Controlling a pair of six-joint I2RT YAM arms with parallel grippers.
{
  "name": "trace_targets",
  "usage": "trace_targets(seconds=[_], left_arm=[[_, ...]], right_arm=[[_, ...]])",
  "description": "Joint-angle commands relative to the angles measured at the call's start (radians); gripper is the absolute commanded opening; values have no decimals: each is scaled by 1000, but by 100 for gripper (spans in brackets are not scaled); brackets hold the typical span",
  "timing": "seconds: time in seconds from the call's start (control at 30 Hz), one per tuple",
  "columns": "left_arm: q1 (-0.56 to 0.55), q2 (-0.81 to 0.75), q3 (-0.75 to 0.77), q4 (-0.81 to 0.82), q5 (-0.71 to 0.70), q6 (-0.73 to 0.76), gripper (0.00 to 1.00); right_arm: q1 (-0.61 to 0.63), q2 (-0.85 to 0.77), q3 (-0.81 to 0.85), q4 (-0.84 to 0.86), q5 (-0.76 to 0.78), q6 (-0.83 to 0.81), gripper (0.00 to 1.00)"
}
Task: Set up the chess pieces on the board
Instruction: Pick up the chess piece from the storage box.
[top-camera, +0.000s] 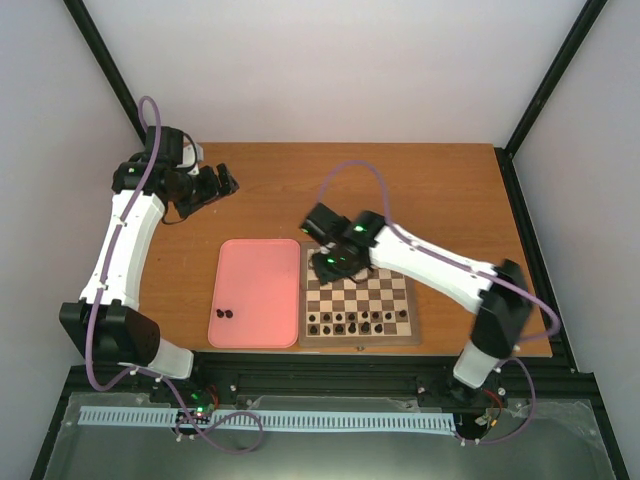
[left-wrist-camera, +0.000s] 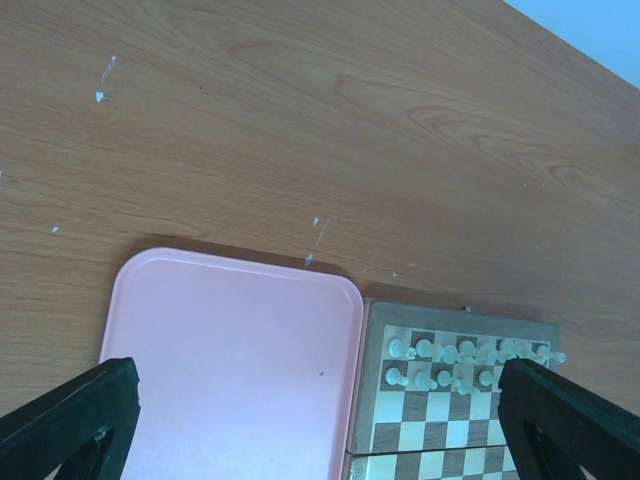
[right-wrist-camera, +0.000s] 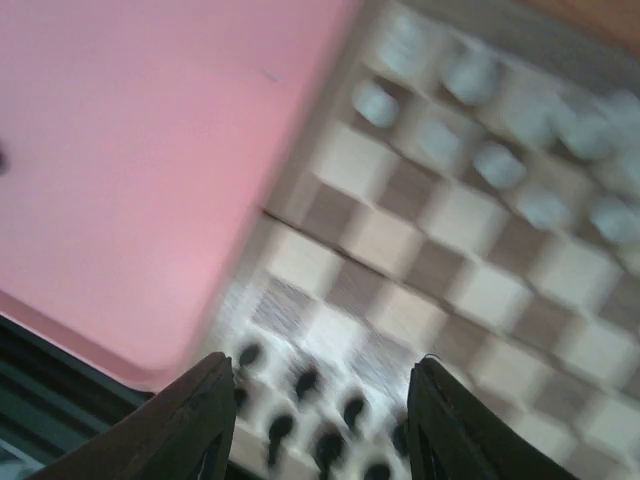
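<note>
The board (top-camera: 375, 290) lies right of centre. Several black chess pieces (top-camera: 355, 320) stand in its two near rows, and two more (top-camera: 226, 313) lie in the pink tray. My right gripper (top-camera: 335, 262) hovers over the board's far left part. In the blurred right wrist view it (right-wrist-camera: 320, 410) is open with nothing between its fingers, above the black pieces (right-wrist-camera: 310, 400) on the board (right-wrist-camera: 420, 260). My left gripper (top-camera: 215, 183) hangs high at the back left. It (left-wrist-camera: 320, 430) is open and empty, looking down on the board (left-wrist-camera: 430, 410).
The pink tray (top-camera: 258, 245) lies against the board's left side, seen also from the left wrist (left-wrist-camera: 240, 350) and right wrist (right-wrist-camera: 150, 150). White pieces (left-wrist-camera: 470, 360) fill the board's two far rows. The right arm (top-camera: 440, 265) stretches over the board's far right corner.
</note>
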Motion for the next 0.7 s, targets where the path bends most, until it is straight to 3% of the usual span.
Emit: trace_targets(seconds=[0.0, 0.33, 0.67], left_arm=[[-7, -9, 48, 5, -4, 8, 100], [-6, -27, 37, 6, -16, 10, 100], [-7, -24, 33, 9, -4, 6, 100]], right_arm=[[70, 258, 268, 60, -45, -164, 49], [204, 739, 807, -23, -261, -376, 50], [239, 872, 931, -47, -347, -422, 56]])
